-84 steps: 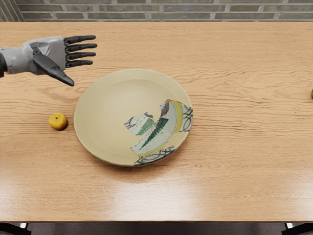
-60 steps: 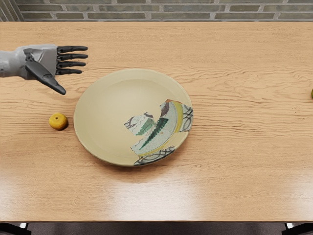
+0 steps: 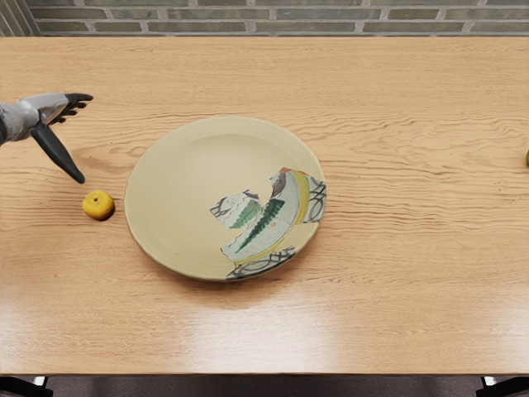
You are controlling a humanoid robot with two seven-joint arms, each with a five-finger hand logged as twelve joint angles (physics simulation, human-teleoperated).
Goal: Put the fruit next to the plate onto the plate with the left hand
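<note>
The left hand (image 3: pixel 37 117) has drawn back toward 9 o'clock and rolled over, fingers spread and empty. The orange fruit (image 3: pixel 98 204) lies untouched at the plate's (image 3: pixel 178 161) 9 o'clock, so a grasp probably comes next.

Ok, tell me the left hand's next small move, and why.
Probably bring the left hand down over the orange fruit: it hovers open beyond the fruit, holding nothing, and the fruit lies on the table just beside the plate, not on it.
</note>
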